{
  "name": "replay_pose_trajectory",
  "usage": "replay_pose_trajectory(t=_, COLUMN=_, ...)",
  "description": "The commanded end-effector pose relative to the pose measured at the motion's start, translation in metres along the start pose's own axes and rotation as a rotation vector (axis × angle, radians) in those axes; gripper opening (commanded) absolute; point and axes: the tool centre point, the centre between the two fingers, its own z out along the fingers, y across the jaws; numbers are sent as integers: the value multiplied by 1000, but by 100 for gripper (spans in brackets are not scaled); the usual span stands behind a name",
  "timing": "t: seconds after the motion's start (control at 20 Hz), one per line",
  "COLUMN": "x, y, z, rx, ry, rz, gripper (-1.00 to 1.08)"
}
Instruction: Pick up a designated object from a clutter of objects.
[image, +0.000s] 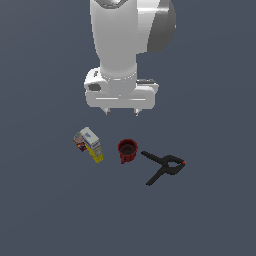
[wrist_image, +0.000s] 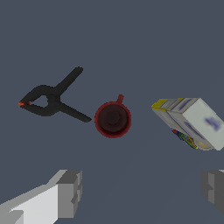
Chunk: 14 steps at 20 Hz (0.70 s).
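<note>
The designated carton has a yellow lower body and a white top with blue print; it stands tilted at the exterior view's left of the clutter. It also shows in the wrist view. A small multicoloured can sits against it, mostly hidden in the wrist view. My gripper hangs open and empty high above the clutter, roughly over the red cup. Its two grey fingers are spread wide.
The red cup stands upright in the middle. A black spring clamp with an orange tip lies at the exterior view's right, also in the wrist view. The floor is plain dark grey.
</note>
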Motion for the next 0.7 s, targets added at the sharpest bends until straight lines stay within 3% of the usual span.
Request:
replay_pose_trajectory(t=0.0, x=0, y=0, z=0, rx=0, ry=0, rz=0, gripper=100)
replay_pose_trajectory(t=0.65, x=-1, y=5, z=-2, rx=-14, ry=4, rz=-47, gripper=100)
